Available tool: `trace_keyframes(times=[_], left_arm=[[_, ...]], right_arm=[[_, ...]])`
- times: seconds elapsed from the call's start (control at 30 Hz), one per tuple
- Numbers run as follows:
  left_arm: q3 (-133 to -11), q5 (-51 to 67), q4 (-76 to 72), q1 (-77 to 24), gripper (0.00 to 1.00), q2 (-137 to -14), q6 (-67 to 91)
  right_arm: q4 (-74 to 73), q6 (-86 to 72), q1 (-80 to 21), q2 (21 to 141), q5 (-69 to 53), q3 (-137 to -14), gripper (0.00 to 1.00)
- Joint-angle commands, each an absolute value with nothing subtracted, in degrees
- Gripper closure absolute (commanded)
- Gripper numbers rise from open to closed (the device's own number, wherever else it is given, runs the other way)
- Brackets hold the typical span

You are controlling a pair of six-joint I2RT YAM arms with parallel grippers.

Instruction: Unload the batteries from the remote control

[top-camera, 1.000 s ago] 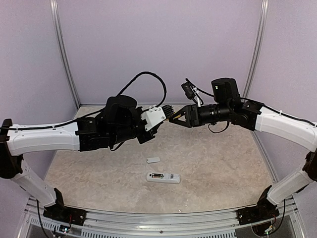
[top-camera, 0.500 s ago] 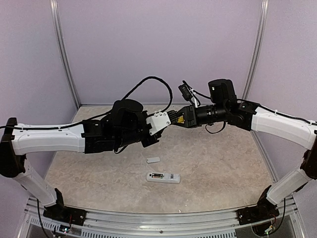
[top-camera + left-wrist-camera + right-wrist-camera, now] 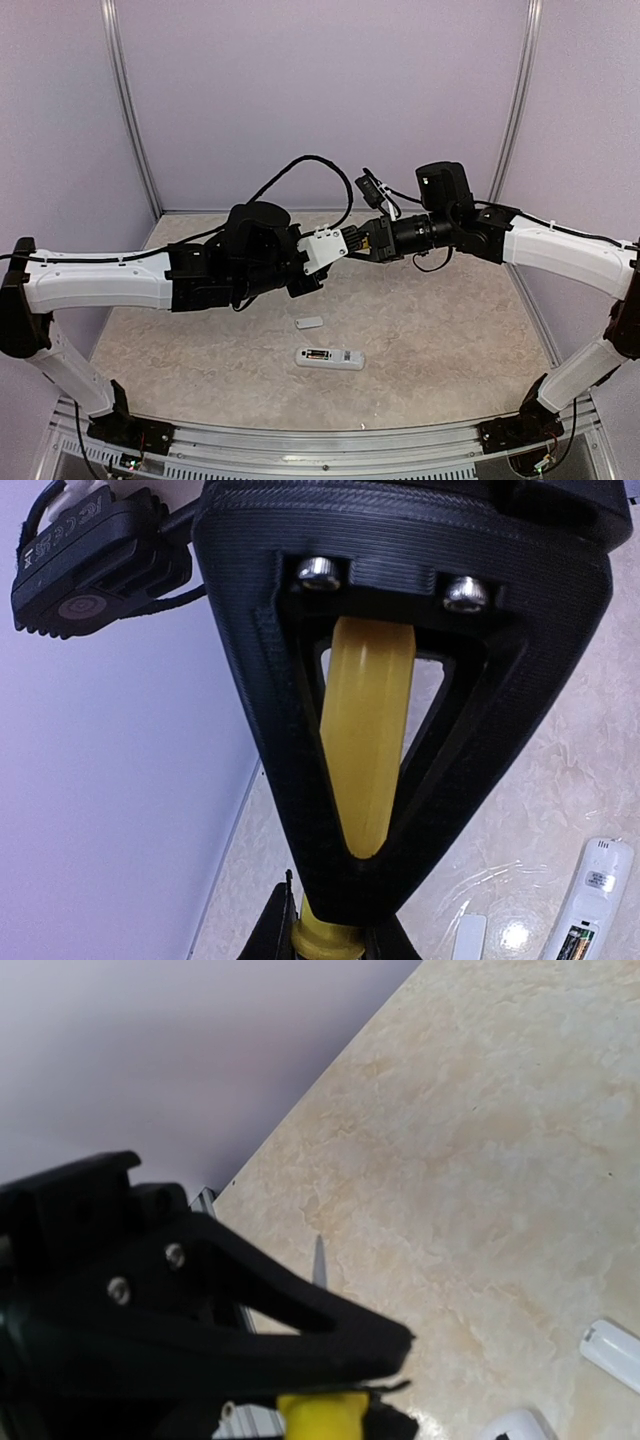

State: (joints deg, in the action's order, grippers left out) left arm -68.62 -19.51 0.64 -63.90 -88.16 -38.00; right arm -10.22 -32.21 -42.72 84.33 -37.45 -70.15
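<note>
The left jaws are clamped on the one yellow-handled screwdriver (image 3: 365,750), held in the air. The right jaws are closed on the same handle, meeting the left tip to tip. Below, on the beige marbled tabletop (image 3: 450,320), lies one slim white plastic remote control (image 3: 329,357). Its compartment is open and faces up, with the batteries (image 3: 570,942) inside, their count unclear. One small white cover piece (image 3: 309,322) lies just beside it.

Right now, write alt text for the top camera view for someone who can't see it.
Two robot arms meet above the marbled table, left gripper and right gripper both closed on a yellow-handled screwdriver. Below them lie a white remote control and, just beyond it, a small white cover.
</note>
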Motion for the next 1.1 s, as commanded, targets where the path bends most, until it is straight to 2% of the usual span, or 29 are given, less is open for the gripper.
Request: trace_keyframes(times=[0.0,0.13,0.27,0.3,0.37,0.43,0.47,0.5,0.67,0.77,0.93,1.07], left_arm=[[-68.58,-19.69,-1.57,-64.59,1.0,-88.51,-39.2],[-67.89,-19.62,-2.06,-64.86,1.0,-88.33,-39.84],[-67.14,-19.73,-2.75,-65.08,1.0,-88.24,-39.99],[-67.07,-19.78,-3.08,-65.13,0.97,-88.11,-39.58],[-67.09,-19.31,-2.95,-65.04,0.74,-88.02,-38.64],[-66.4,-19.48,-4.13,-65.13,0.43,-87.6,-37.56],[-65.75,-19.82,-4.8,-65.13,0.08,-87.06,-36.74],[-65.01,-20.34,-5.2,-65.13,0.02,-86.53,-35.3],[-61.72,-21.77,-3.65,-65.83,0.01,-83.09,-28.57],[-58.67,-17.39,-0.47,-66.18,0.01,-79.67,-25.92],[-52.69,-7.39,7.6,-65.78,0.01,-72.92,-27.23],[-51.58,-5.59,11.74,-64.03,0.06,-72.92,-27.64]], right_arm=[[-12.7,-31.29,-42.56,85.09,-38.19,-71.06,0.84],[-12.63,-31.12,-42.54,85.01,-37.84,-71.07,0.89],[-12.64,-30.98,-42.54,85.15,-37.97,-71.13,1.0],[-12.59,-30.87,-42.56,85.11,-38.12,-71.13,1.0],[-12.76,-30.62,-42.54,85.06,-38.35,-71.08,1.0],[-12.98,-30.1,-42.55,84.71,-37.81,-70.93,1.0],[-13.52,-29.68,-42.54,84.58,-36.93,-71.01,1.0],[-14.53,-29.02,-42.54,84.35,-35.18,-71.2,1.0],[-20.88,-25.78,-41.83,83.45,-23.83,-72.42,1.0],[-23.84,-24.72,-40.64,82.96,-18.87,-72.65,1.0],[-27.79,-23.41,-38.38,81.05,-16.0,-71.22,1.0],[-31.23,-22.46,-38.14,79.49,-15.94,-69.51,1.0]])
